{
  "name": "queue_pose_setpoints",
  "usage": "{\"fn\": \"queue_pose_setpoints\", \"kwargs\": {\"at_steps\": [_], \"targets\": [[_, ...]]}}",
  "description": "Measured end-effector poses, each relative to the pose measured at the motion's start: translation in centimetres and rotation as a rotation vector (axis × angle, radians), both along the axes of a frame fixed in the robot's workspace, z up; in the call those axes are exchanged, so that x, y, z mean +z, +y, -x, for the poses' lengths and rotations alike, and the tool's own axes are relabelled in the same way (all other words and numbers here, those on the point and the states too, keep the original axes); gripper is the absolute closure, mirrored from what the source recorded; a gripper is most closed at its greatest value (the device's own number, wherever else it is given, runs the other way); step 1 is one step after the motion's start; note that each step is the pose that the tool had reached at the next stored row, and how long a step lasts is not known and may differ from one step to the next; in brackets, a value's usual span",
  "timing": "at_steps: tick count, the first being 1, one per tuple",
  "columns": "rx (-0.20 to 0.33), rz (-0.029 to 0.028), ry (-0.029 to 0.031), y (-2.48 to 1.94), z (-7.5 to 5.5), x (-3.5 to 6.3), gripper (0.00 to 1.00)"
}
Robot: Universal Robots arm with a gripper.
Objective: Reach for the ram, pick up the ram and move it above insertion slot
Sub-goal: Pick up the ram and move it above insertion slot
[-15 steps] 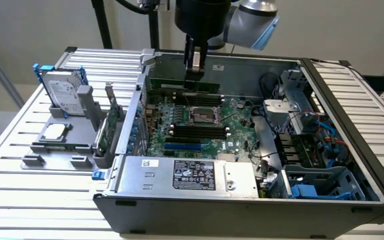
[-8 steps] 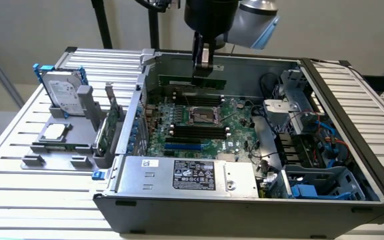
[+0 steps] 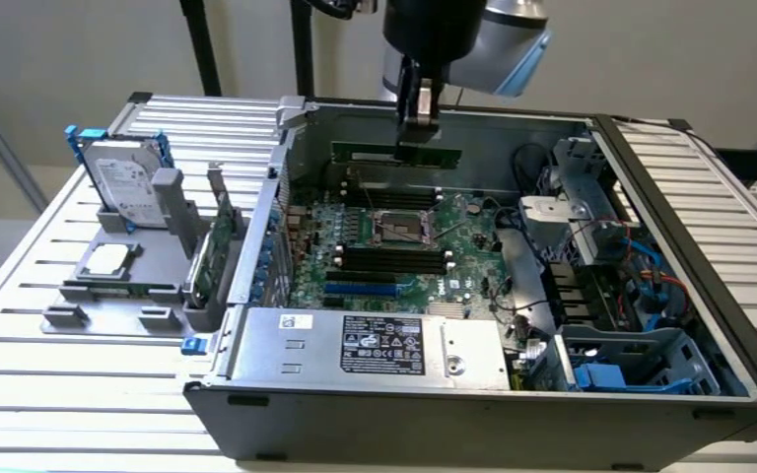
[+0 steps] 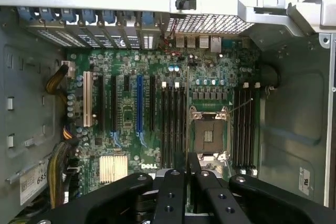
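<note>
In the exterior view, the power supply [image 3: 372,345] is lying nearest, at the front of the open computer case [image 3: 694,246], and the motherboard [image 3: 398,236] is sitting behind it. On the exterior view's left, a grey holder [image 3: 122,286] is carrying a hard drive [image 3: 129,182] and a green expansion card [image 3: 208,258].

The wrist view is looking straight down at the board, showing the CPU socket [image 4: 208,135] between two banks of memory slots [image 4: 173,124].

Farther back, the gripper [image 3: 418,123] is hanging vertically from the arm [image 3: 464,34] over the board's rear half, its jaws clamped on the ram [image 3: 398,155], which is hanging level above the slots without touching them.
</note>
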State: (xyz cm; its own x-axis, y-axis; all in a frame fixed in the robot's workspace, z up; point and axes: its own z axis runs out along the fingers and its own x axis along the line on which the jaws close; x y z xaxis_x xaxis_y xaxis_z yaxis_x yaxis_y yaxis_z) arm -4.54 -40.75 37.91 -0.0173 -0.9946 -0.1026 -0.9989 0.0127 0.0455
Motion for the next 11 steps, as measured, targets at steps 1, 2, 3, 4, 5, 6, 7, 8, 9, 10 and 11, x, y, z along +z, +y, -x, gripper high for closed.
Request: {"fn": "queue_pose_setpoints", "kwargs": {"at_steps": [1,2,3,4,5,6,7,8,9,10,11], "targets": [[0.0,0.0004,-0.0005,0.17,-0.2,-0.01,0.87],[0.0,0.0007,-0.001,0.34,-0.4,-0.02,0.87],[0.0,0.0011,-0.0013,0.51,-0.6,-0.03,0.87],[0.0,0.0015,-0.0014,0.68,-0.8,-0.04,0.87],[0.0,0.0021,-0.0015,0.85,-0.9,-0.04,0.87],[0.0,0.0028,-0.0015,1.0,-1.0,-0.04,0.87],[0.0,0.0036,-0.0015,1.14,-1.1,-0.05,0.87],[0.0,0.004,-0.0016,1.23,-1.1,-0.05,0.87],[0.0,0.0042,-0.0016,1.27,-1.1,-0.05,0.87],[0.0,0.0042,-0.0015,1.27,-1.1,-0.05,0.87],[0.0,0.0042,-0.0016,1.27,-1.1,-0.05,0.87]]}}
